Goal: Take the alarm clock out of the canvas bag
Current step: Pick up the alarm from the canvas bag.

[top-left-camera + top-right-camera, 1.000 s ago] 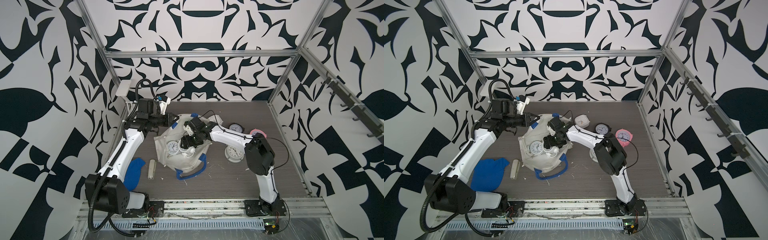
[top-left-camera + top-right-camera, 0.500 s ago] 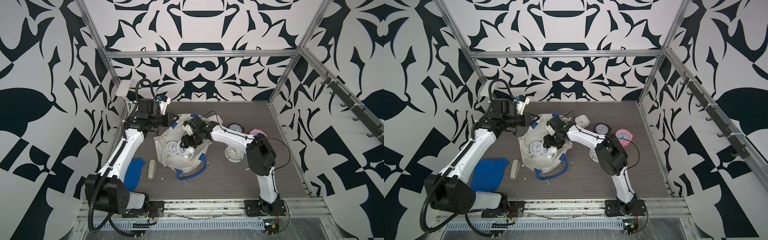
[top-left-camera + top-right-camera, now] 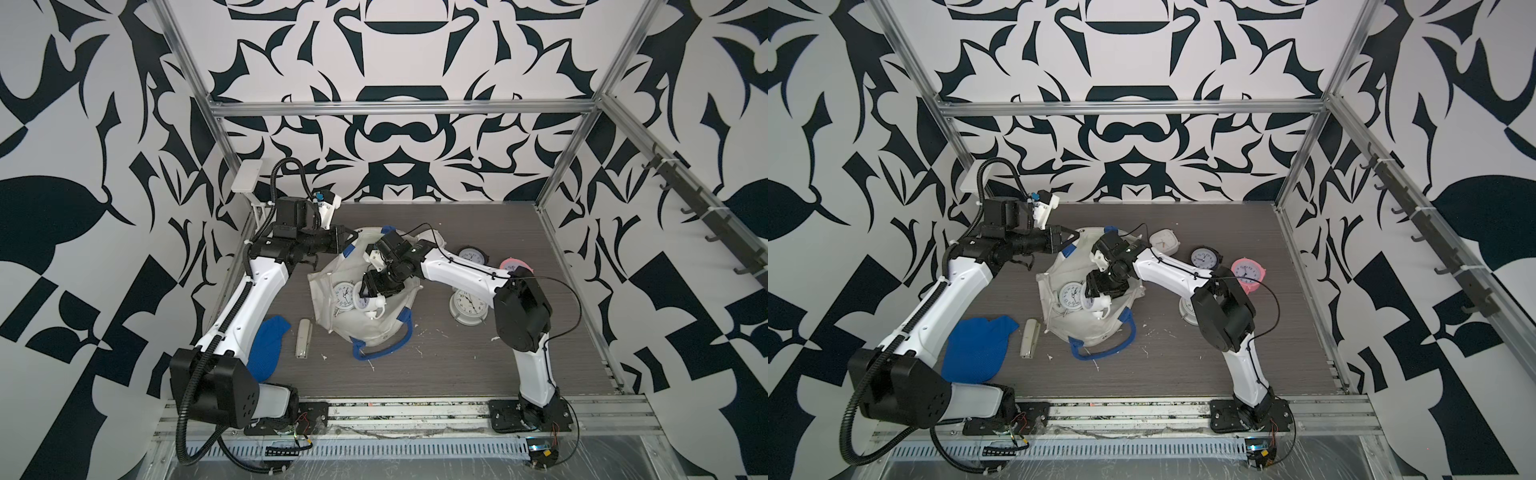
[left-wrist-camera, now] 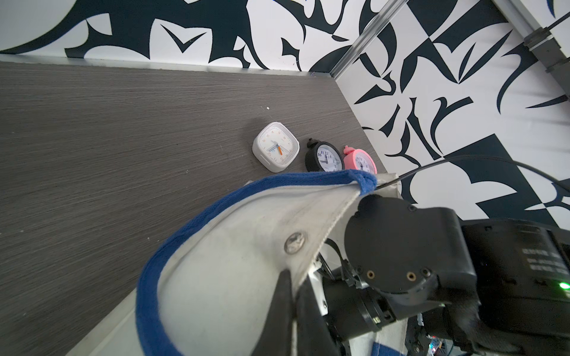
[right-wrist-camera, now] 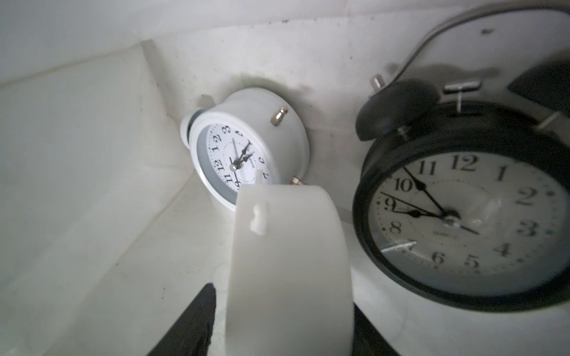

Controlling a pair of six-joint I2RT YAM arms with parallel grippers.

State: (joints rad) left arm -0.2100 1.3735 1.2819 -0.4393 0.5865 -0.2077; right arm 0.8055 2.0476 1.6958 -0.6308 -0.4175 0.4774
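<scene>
Right claw [image 3: 374, 292] jaws have narrowed since a second ago and now clamp across the round body of a white alarm clock [image 3: 369, 306], down inside the canvas bag [image 3: 365, 332]. Clock not lifted clear of the rim yet. Also in the bag: black twin-bell clock [image 5: 462, 215], small white clock [image 5: 246, 154]. Left claw [image 3: 352, 238] unchanged, pinched shut on the bag rim, holding the mouth open. Out on the table [image 3: 436, 374]: square white clock [image 4: 276, 146], small black clock [image 4: 324, 155], pink clock [image 4: 359, 160], big white clock [image 3: 467, 305] partly behind the right arm. Progress, judged: grasp made; lift-out and set-down left. Grip firmness unclear. The right wrist view shows both fingers, and the held clock's face is hidden.
</scene>
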